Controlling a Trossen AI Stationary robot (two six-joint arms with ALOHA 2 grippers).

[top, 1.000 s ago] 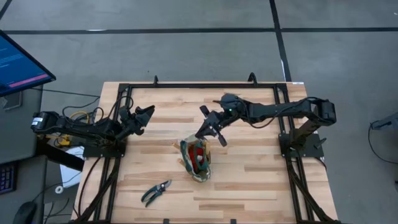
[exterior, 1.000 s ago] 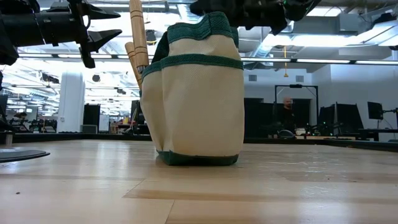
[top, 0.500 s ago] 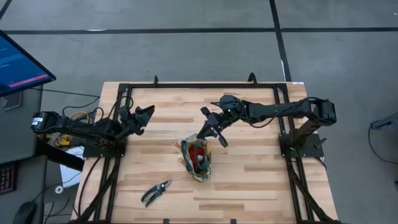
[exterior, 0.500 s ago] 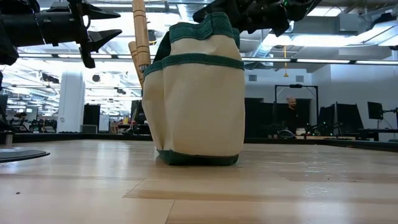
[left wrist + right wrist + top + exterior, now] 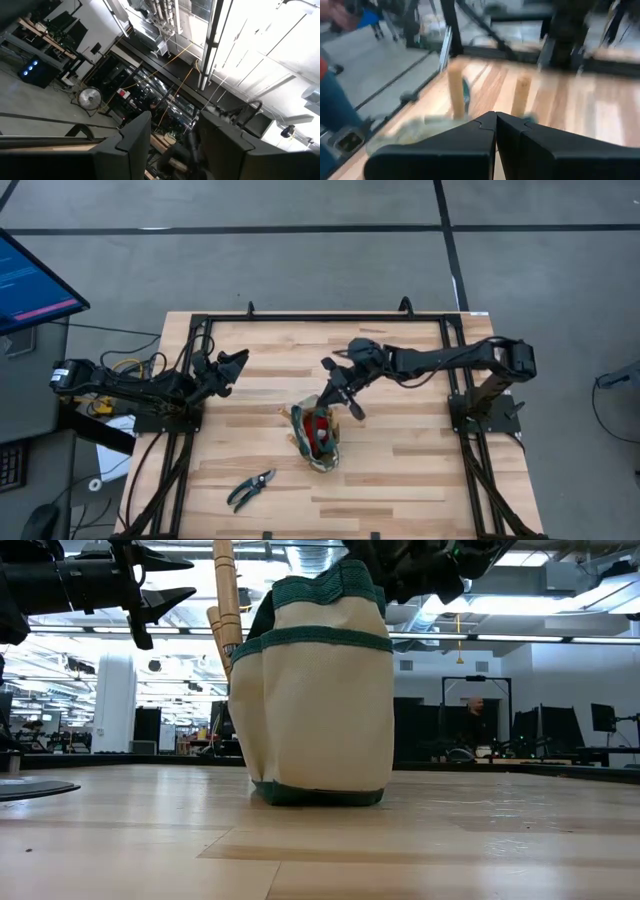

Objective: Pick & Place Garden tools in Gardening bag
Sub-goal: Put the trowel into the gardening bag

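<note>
Black and empty, the right claw (image 5: 341,394) has its fingers pressed together, hovering just above the back rim of the bag (image 5: 316,437); in the low view only its underside shows, cut off at the frame's top. Its arm reaches in low from the right post, stretched nearly straight. Below it the bag stands upright, cream cloth with green edging, two wooden handles (image 5: 224,600) poking out; something red (image 5: 320,424) inside is probably another tool, hard to make out. Shears (image 5: 251,488) lie on the table in front of the bag, to its left. Far off, the left claw (image 5: 232,367) waits, fingers parted and empty.
</note>
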